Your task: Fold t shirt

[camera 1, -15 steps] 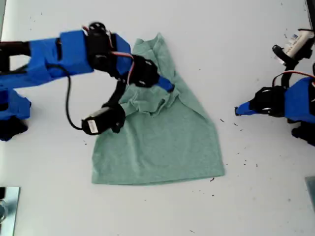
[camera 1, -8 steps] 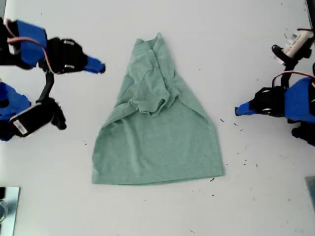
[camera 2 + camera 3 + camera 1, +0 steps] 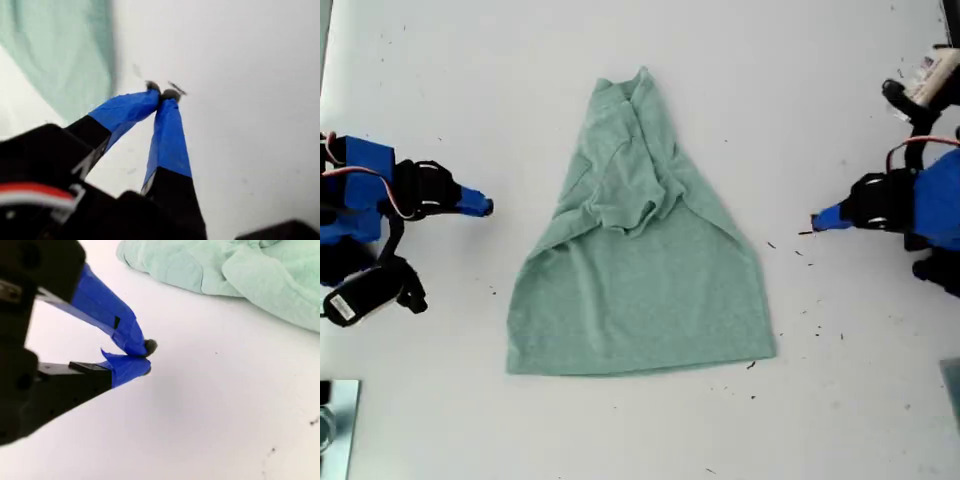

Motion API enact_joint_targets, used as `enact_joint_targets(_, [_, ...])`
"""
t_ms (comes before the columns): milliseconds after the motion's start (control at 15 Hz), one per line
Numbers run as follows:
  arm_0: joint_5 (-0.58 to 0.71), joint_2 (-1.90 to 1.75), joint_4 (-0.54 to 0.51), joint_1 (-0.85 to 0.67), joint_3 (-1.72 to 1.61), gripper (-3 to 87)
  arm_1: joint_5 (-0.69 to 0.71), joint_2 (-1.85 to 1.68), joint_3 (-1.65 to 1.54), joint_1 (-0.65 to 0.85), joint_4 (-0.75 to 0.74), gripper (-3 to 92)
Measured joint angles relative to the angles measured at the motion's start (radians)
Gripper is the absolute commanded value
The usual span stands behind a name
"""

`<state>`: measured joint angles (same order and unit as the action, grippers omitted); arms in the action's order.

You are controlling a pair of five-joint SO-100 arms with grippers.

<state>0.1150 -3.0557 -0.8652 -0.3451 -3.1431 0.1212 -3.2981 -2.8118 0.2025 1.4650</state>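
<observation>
Soft, light sage cotton, the t shirt (image 3: 640, 270) is lying limp on the tabletop (image 3: 820, 80); I am judging its lower hem corners best to pinch, with my first end effector (image 3: 162, 93) and second end effector (image 3: 146, 358) both pressed together, gripping nothing

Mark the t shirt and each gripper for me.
t shirt (image 3: 640, 300), exterior view, on its flat lower body.
my first gripper (image 3: 164, 95), first wrist view, between its closed fingertips.
my second gripper (image 3: 146, 358), second wrist view, between its closed fingertips.

t shirt (image 3: 638, 270): 1 | arms: 2 | table (image 3: 820, 80): 1
</observation>
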Motion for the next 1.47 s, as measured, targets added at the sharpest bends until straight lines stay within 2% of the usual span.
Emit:
enact_joint_targets(200, [0.000, 0.012, 0.020, -0.002, -0.008, -0.2, 0.132, 0.730, 0.670, -0.071, 0.149, 34.6])
enact_joint_targets(333, [0.000, 0.012, 0.020, -0.002, -0.011, -0.2, 0.175, 1.104, 1.034, -0.144, 0.230, 34.7])
enact_joint_targets(467, [0.000, 0.012, 0.020, -0.002, -0.011, -0.2, 0.181, 1.262, 1.112, -0.198, 0.232, 33.5])
enact_joint_targets(667, [0.000, 0.012, 0.020, -0.002, -0.012, -0.2, 0.120, 1.405, 1.118, -0.298, 0.189, 31.5])
enact_joint_targets(800, [0.000, 0.012, 0.020, -0.002, -0.012, -0.2, 0.064, 1.480, 1.040, -0.367, 0.083, 30.3])
enact_joint_targets(933, [0.000, 0.005, 0.020, -0.002, -0.015, -0.2, 0.005, 1.543, 0.911, -0.413, -0.094, 27.4])
enact_joint_targets(1000, [0.000, 0.000, 0.020, 0.005, -0.015, -0.2, -0.018, 1.552, 0.853, -0.431, -0.181, 16.1])
enact_joint_targets(1067, [0.000, -0.002, 0.020, 0.009, -0.015, -0.2, -0.044, 1.591, 0.776, -0.449, -0.307, 0.5])
enact_joint_targets(1267, [0.003, -0.014, 0.020, 0.012, -0.017, -0.2, -0.115, 1.687, 0.689, -0.495, -0.584, 0.2])
enact_joint_targets(1400, [0.003, -0.040, 0.020, 0.012, -0.021, -0.2, -0.133, 1.664, 0.672, -0.503, -0.617, 0.2])
enact_joint_targets(1467, [0.003, -0.057, 0.020, 0.012, -0.021, -0.2, -0.120, 1.592, 0.675, -0.503, -0.546, 0.2])
